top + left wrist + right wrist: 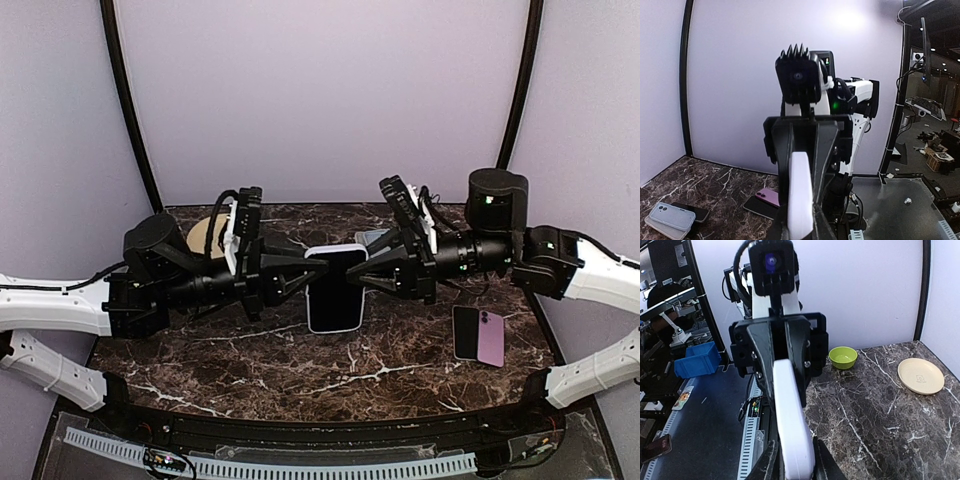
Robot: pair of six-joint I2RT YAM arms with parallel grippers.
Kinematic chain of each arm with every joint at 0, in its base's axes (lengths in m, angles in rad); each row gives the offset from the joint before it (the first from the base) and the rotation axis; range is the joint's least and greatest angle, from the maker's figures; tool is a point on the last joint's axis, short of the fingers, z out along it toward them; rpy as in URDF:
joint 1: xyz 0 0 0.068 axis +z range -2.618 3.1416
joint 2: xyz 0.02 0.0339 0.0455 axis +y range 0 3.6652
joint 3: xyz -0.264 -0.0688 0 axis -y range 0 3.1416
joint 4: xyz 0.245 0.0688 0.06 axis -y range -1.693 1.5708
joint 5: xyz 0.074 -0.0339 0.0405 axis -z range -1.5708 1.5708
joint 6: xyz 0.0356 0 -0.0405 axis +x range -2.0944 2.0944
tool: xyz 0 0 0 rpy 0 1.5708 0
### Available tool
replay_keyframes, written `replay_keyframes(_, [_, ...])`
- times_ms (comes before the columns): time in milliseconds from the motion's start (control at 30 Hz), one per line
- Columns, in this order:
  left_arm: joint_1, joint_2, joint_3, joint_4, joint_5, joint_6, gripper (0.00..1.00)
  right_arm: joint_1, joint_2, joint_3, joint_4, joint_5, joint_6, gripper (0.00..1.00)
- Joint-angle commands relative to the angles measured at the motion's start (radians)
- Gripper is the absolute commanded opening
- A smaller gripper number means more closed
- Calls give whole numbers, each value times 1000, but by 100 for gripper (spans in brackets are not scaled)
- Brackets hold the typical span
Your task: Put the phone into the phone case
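My left gripper (303, 280) clamps a long edge of the white phone case (336, 250), and my right gripper is still part open around the other. It hangs between my fingertips, off the table (250, 370), with the phone (335, 295) held upright inside. I judge this a handover from my left gripper to my right. Next, my right gripper must close and my left let go.

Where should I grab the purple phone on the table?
By its long edges, from straight above, once it is slid clear of the black phone. The purple phone lies flat with the black phone against one long edge, so its width likely cannot be straddled before that. The right gripper is nearer but is about to close on the white phone.
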Motion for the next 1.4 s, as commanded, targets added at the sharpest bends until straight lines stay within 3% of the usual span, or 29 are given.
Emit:
replay_keyframes(0, [-3,-56,16,125,-15,6,0,-2,12,-39,104,1,70,23])
replay_keyframes(200, [-2,-48,29,119,-7,6,0,-3,54,-30,119,-62,95,28])
replay_keyframes(300, [-3,-45,29,115,-6,3,0,-2,58,-27,145,-76,100,2])
replay_keyframes(400, [-1,-49,24,100,-10,7,0,-2,29,-35,166,-63,104,0])
replay_keyframes(467, [-3,-41,22,69,20,24,12,-6,-4,-38,177,-50,108,0])
replay_keyframes(533, [-3,-24,20,16,45,45,37,-7,-30,-38,183,-47,109,0])
replay_keyframes(600, [-3,-4,14,-26,58,47,45,-8,-50,-34,182,-46,111,0])
replay_keyframes(733, [-9,19,-19,-36,96,27,48,-10,-80,-27,178,-38,112,0])
replay_keyframes(833, [-18,34,-31,-21,101,21,46,-10,-93,-27,170,-28,107,0])
replay_keyframes(1133, [-30,60,-26,-15,105,8,7,-10,-99,-23,156,-18,100,0])
replay_keyframes(1300, [-31,63,-25,-20,103,3,0,-10,-104,-22,153,1,96,0])
replay_keyframes(1367, [-33,59,-25,-16,73,1,0,-11,-91,-17,144,40,104,20])
